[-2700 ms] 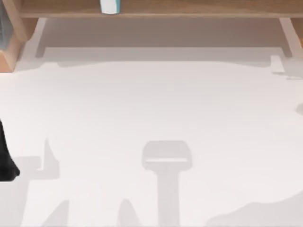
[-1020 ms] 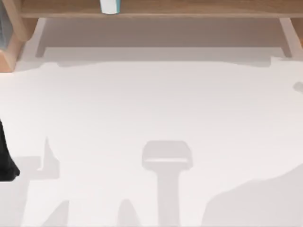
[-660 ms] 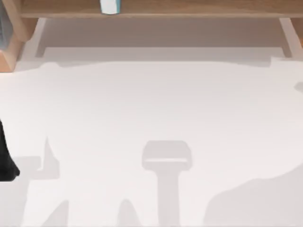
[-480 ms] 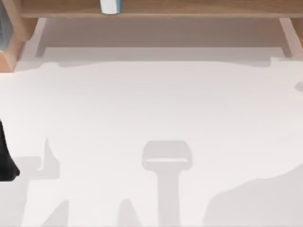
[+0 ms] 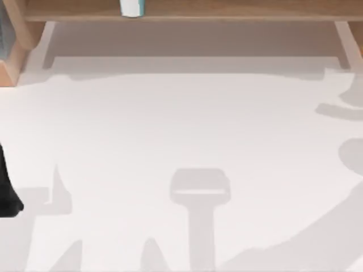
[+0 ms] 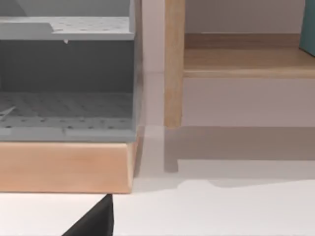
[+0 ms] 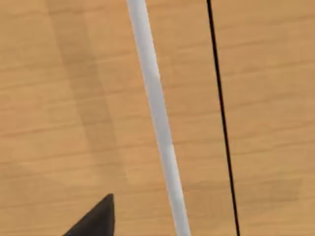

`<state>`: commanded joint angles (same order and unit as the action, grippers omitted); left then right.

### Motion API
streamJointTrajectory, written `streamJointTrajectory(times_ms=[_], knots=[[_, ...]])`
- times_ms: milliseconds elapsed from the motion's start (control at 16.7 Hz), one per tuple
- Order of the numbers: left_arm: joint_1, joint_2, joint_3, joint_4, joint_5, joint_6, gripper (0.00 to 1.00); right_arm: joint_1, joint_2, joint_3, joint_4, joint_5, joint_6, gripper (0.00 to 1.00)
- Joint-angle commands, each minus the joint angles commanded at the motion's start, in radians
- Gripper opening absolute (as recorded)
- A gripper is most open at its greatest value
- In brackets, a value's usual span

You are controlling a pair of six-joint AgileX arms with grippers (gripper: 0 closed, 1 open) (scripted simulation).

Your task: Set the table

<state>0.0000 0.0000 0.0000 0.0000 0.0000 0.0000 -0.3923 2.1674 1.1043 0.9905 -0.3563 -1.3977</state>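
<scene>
The table (image 5: 181,124) is a broad white surface crossed by grey shadows. My left arm (image 5: 5,192) shows as a black shape at the table's left edge, low over the surface. In the left wrist view a black part of my left gripper (image 6: 93,223) hangs over the white table (image 6: 221,211), facing a wooden shelf frame. In the right wrist view a black part of my right gripper (image 7: 96,219) is close to a light-brown wooden board (image 7: 64,98) that carries a white strip (image 7: 155,108) and a thin black line.
A light-brown wooden shelf frame (image 5: 227,10) runs along the table's far edge, with a white and teal cup (image 5: 131,7) on it. At the far left a wooden-framed grey perforated rack (image 6: 66,113) stands beside a shelf post (image 6: 173,64).
The shadows at the table's right side have shifted and grown, with new shapes near the right edge. My left arm has stayed still.
</scene>
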Motion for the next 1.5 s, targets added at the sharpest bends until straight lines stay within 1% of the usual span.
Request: streamJointTrajectory(times_ms=[120, 300, 720, 960, 1140, 1260, 1380, 1500], knots=[[0.000, 0.000, 0.000, 0.000, 0.000, 0.000, 1.00, 0.029, -0.157, -0.081, -0.073, 0.025, 0.100, 1.00], [0.000, 0.000, 0.000, 0.000, 0.000, 0.000, 1.00, 0.079, -0.468, -0.228, -0.204, 0.074, 0.286, 1.00], [0.000, 0.000, 0.000, 0.000, 0.000, 0.000, 1.00, 0.219, -1.356, -0.635, -0.568, 0.211, 0.803, 1.00], [0.000, 0.000, 0.000, 0.000, 0.000, 0.000, 1.00, 0.299, -1.787, -0.856, -0.767, 0.282, 1.084, 1.00], [0.000, 0.000, 0.000, 0.000, 0.000, 0.000, 1.00, 0.349, -2.009, -0.991, -0.889, 0.322, 1.254, 1.00], [0.000, 0.000, 0.000, 0.000, 0.000, 0.000, 1.00, 0.374, -2.104, -1.056, -0.947, 0.342, 1.337, 1.00], [0.000, 0.000, 0.000, 0.000, 0.000, 0.000, 1.00, 0.389, -2.157, -1.096, -0.983, 0.354, 1.387, 1.00], [0.000, 0.000, 0.000, 0.000, 0.000, 0.000, 1.00, 0.392, -2.167, -1.104, -0.991, 0.356, 1.398, 1.00]])
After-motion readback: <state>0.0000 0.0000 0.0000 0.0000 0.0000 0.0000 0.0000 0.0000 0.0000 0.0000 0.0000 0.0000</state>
